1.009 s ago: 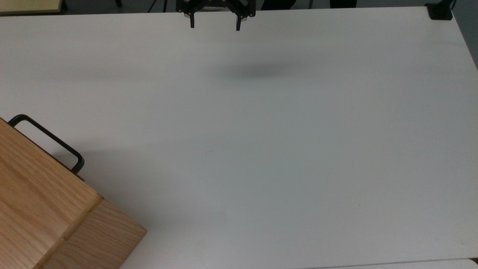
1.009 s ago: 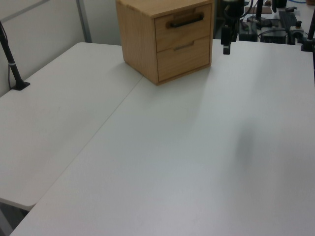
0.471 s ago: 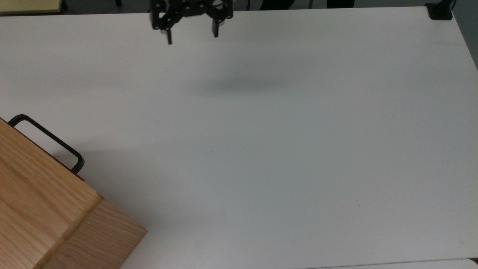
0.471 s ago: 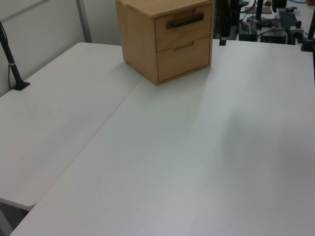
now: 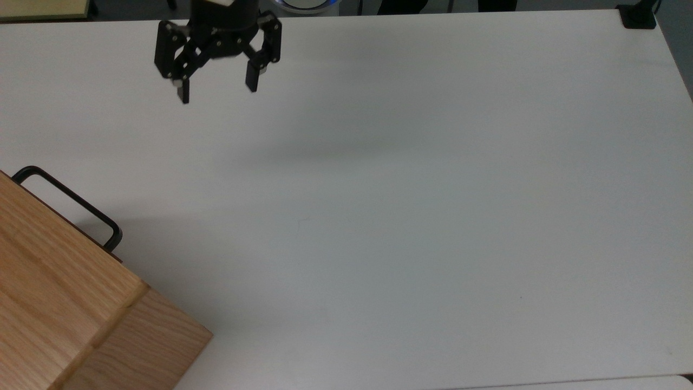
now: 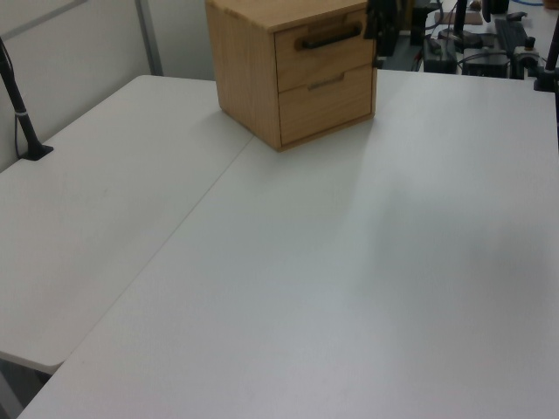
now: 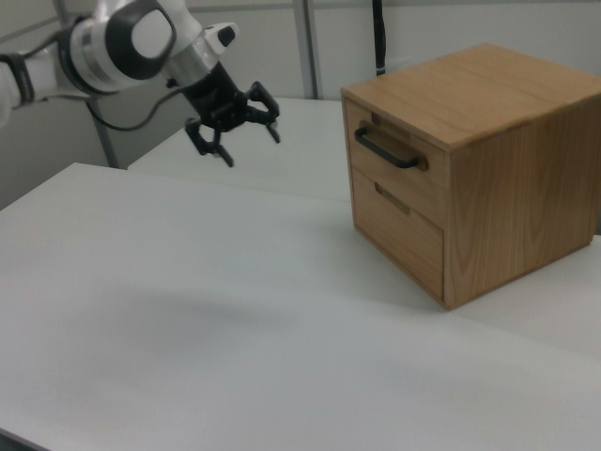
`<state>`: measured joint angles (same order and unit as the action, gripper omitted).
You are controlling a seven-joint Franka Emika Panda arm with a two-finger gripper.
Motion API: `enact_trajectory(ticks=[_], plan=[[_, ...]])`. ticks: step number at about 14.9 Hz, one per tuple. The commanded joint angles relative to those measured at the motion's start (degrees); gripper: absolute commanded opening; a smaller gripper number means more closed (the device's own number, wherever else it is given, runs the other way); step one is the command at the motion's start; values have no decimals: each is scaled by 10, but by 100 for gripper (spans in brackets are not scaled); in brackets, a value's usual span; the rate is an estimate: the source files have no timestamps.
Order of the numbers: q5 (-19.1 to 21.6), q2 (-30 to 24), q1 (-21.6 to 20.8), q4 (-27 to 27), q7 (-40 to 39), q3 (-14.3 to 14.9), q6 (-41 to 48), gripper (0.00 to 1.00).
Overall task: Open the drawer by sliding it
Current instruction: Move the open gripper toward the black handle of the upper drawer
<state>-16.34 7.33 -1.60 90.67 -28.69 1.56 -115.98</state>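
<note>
Drawer [image 7: 392,160] front faces the right view's left, handle [image 7: 385,150] horizontal.

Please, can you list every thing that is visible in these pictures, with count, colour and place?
cabinet: one, light oak, on the table at the right view's right.
drawer: one, oak front, top of the cabinet, closed.
handle: one, black bar, on the drawer front.
lower drawer: one, oak, below, closed.
table: one, white, under everything.
black post: one, at the left view's left table edge.
arm: one, white and black, right view's upper left.
pincer: one, black, open, above the table, apart from the handle.
</note>
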Motion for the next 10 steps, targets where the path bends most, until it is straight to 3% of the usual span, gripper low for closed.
enact_trajectory(ticks=[1, 5, 10], plan=[[-68, 25, 17, -2, -30, -1, -74, 100], [-112, 49, 52, -2, -55, -1, -142, 100], [-182, 116, 111, -5, -99, -1, -289, 100]])
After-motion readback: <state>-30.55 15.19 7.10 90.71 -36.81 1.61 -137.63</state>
